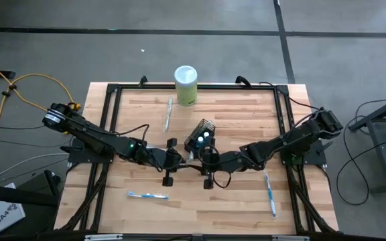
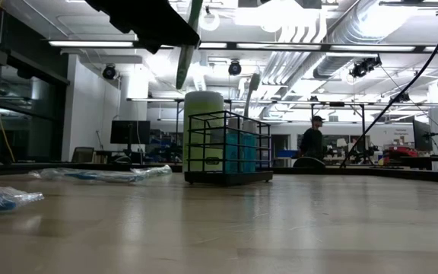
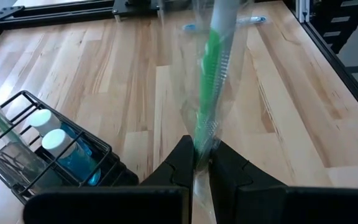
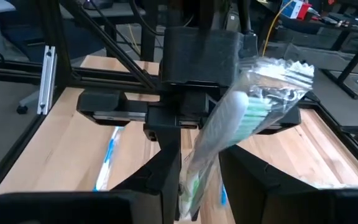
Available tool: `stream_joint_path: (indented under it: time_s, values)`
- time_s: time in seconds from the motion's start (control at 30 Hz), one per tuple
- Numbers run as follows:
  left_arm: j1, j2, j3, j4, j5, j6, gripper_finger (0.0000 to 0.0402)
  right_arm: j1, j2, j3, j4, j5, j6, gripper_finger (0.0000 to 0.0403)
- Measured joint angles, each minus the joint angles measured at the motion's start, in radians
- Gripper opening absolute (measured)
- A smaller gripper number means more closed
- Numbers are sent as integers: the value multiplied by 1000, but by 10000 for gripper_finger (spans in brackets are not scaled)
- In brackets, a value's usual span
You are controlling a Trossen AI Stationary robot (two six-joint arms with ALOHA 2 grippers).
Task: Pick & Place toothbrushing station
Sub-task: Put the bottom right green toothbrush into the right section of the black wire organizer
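Black mesh holder (image 1: 200, 134) w/ teal tubes (image 3: 67, 155), pale green canister (image 1: 185, 85), green-white toothbrush (image 3: 213, 56).

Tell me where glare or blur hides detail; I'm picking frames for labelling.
Low view: ceiling lights blow out, holder backlit and dark, near tabletop soft. Left wrist view: wrapped toothbrush blurred close up. Right wrist view: wrapper glints. High view: evenly lit.

A pale green canister (image 1: 185, 85) with a white lid is seen upright at the far edge of the wooden table (image 1: 240, 204). A yellow cable (image 1: 19, 84) is laid on the grey floor (image 1: 354, 60) beside the table. A person (image 2: 311, 139) is seen in the room behind.
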Motion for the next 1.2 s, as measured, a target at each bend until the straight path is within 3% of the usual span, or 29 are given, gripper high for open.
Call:
stream_joint_path:
  time_s: [0.17, 0.37, 1.0, 1.2]
  values:
    - [0, 0, 0, 0, 2, 1, 16, 0, 0, 0, 0, -11, 0, 88]
    - [0, 0, -1, -3, 2, 7, 16, -8, 0, 0, 1, -80, 2, 16]
    - [-1, 2, -2, -5, 10, 36, 41, -30, 0, 1, -24, -137, 52, 6]
    - [3, 2, -2, -2, 78, 48, 43, -30, 0, 1, -26, -157, 54, 5]
